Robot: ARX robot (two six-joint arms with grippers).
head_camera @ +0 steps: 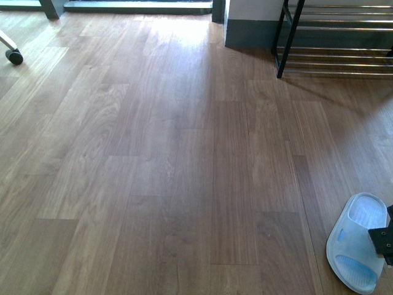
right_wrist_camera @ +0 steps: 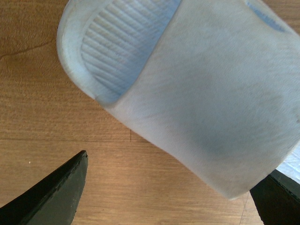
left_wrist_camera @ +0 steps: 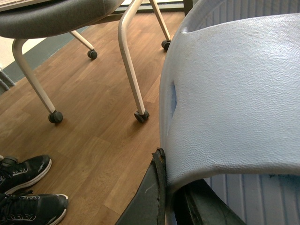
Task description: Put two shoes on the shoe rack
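Note:
In the left wrist view, my left gripper (left_wrist_camera: pixel 171 190) is shut on the strap edge of a pale blue slide (left_wrist_camera: pixel 234 93), which fills the right half of that view. A second pale blue slide (head_camera: pixel 358 243) lies on the wood floor at the front view's lower right. My right gripper (right_wrist_camera: pixel 168 197) hangs open just over its strap (right_wrist_camera: pixel 211 108), one dark finger (right_wrist_camera: pixel 58 190) on each side and apart from it. Only a black corner of the right gripper (head_camera: pixel 384 239) shows in the front view. The shoe rack (head_camera: pixel 331 37), black frame with chrome bars, stands at the far right.
A chair on white legs with black casters (left_wrist_camera: pixel 141 116) stands beside the left arm. Two black sneakers (left_wrist_camera: pixel 23 173) lie on the floor near it. Another caster (head_camera: pixel 13 56) shows far left in the front view. A grey-based wall corner (head_camera: pixel 249 31) adjoins the rack.

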